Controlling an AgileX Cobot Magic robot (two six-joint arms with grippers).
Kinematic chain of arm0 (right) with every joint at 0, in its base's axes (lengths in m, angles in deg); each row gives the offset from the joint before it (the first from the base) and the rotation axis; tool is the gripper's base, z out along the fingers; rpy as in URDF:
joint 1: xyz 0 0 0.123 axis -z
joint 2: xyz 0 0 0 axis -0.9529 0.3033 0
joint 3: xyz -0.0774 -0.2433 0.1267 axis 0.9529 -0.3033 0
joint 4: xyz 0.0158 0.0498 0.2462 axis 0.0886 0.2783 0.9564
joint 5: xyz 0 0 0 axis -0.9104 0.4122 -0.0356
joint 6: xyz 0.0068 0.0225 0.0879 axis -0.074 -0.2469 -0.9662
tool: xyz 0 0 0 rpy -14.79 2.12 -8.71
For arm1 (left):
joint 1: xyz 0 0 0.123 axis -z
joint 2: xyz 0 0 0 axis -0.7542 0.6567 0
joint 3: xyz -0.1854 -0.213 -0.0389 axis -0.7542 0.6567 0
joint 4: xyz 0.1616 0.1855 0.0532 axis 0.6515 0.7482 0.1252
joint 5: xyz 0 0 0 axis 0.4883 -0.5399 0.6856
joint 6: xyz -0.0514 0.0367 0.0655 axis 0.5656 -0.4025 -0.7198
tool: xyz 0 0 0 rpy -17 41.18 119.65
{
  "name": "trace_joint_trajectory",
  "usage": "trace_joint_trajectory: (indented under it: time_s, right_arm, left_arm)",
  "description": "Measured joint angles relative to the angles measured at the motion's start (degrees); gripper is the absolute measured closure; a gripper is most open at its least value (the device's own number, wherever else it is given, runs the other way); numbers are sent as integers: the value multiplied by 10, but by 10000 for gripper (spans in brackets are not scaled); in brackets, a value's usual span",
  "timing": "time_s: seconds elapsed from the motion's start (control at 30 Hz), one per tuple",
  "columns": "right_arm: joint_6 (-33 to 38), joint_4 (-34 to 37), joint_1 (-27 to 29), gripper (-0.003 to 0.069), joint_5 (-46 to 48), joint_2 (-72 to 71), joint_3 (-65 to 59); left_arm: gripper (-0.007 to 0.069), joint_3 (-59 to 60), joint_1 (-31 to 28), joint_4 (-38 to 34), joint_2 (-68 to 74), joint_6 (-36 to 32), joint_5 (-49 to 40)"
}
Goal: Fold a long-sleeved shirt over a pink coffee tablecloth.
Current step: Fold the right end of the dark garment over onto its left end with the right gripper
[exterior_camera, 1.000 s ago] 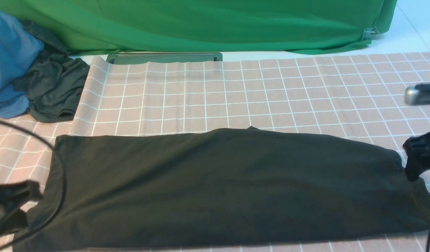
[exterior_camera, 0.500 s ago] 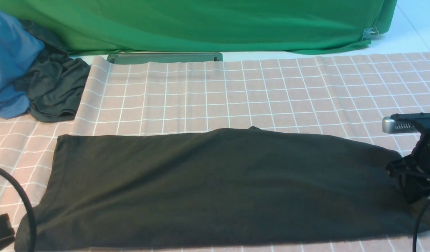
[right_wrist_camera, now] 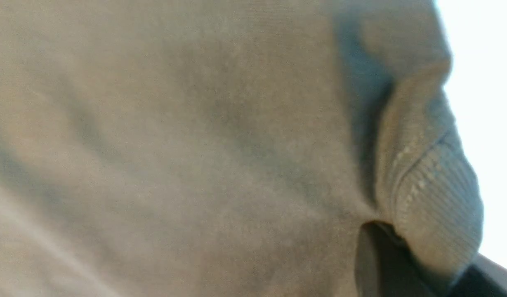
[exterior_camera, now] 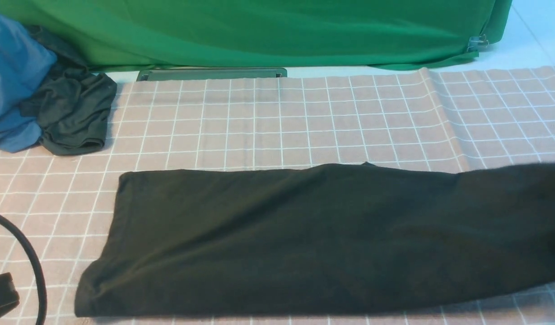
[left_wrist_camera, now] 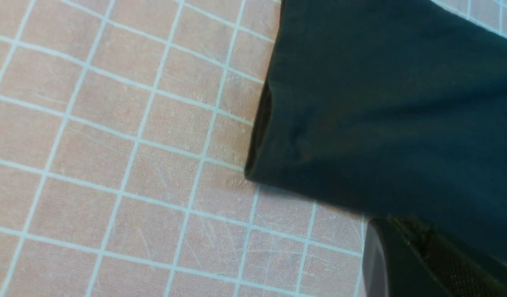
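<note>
Right claw grasps the long-sleeved shirt at its ribbed edge; left claw clenched.

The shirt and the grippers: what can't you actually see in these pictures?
- Shirt, front view: right end cut off by the frame edge; chest print hidden, folded.
- Right gripper: out of the front view; its wrist view is filled by blurred fabric.
- Left gripper: only a dark corner shows, held above the table.

Even, soft light in front view; thin shadow under the shirt. Motion blur at its right end. Right wrist view washed out, overexposed, unsharp.
</note>
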State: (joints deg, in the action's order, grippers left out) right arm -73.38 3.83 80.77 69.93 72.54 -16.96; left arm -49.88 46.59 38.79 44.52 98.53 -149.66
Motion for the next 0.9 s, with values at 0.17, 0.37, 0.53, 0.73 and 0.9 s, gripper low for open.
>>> trace_joint_trajectory:
  time_s: [0.17, 0.37, 0.53, 0.73, 0.9]
  right_arm:
    - [-16, 47, -58, 540, 14, -35, 68]
    - [-62, 113, -208, 540, 17, -37, 133]
    - [-102, 124, -328, 540, 11, -10, 193]
    - [-137, 141, -436, 540, -16, 63, 263]
    - [-145, 160, -518, 540, -42, 166, 345]
  left_arm:
    - [612, 3, 0, 0, 0, -2, 8]
    - [612, 3, 0, -20, 0, -6, 10]
    - [612, 3, 0, -45, 0, -13, 16]
    - [612, 3, 0, -66, 0, -22, 19]
    - [612, 3, 0, -75, 0, -26, 19]
